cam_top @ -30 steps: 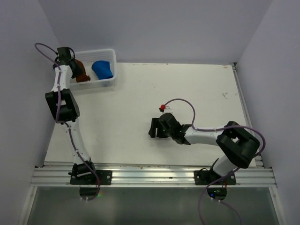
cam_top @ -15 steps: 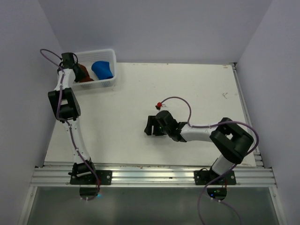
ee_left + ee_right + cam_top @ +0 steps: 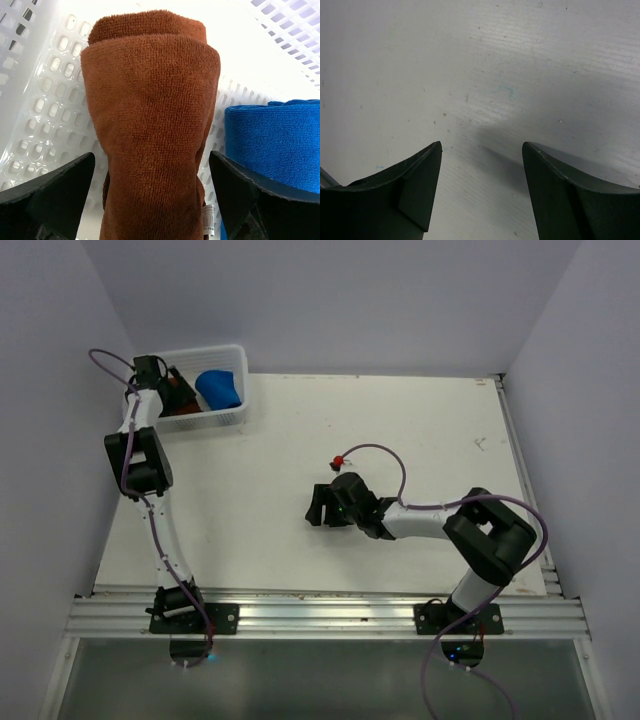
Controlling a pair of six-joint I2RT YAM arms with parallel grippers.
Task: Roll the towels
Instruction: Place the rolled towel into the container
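Hovering inside the white mesh basket (image 3: 35, 100) at the far left corner of the table (image 3: 420, 430), the left gripper (image 3: 151, 162) stands released, its fingers (image 3: 60, 185) spread wide on either side of the rolled rust-brown towel (image 3: 150, 95), a gap showing on each flank. The rolled blue towel (image 3: 275, 142) lies just beside it in the same basket. Out at mid-table, the right gripper (image 3: 482, 150) hangs low over the white surface, jaws parted, nothing between them.
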